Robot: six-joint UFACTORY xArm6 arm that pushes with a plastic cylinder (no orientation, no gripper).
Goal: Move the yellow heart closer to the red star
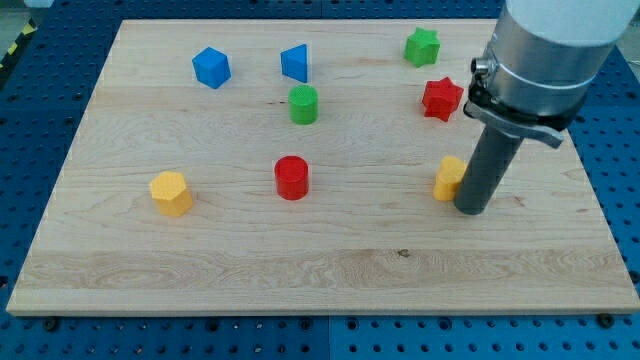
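The yellow heart (pixel 449 177) lies on the wooden board at the view's right, partly hidden by the rod. The red star (pixel 441 99) lies above it, toward the view's top right, a clear gap away. My tip (pixel 472 209) rests on the board right beside the yellow heart, on its right and slightly lower side, touching or nearly touching it.
A green star (pixel 422 46) lies above the red star. A blue triangle (pixel 295 63), a blue block (pixel 211 67) and a green cylinder (pixel 303 104) lie at the top middle. A red cylinder (pixel 292 178) and a yellow block (pixel 171 193) lie lower left. Board edge (pixel 600 250).
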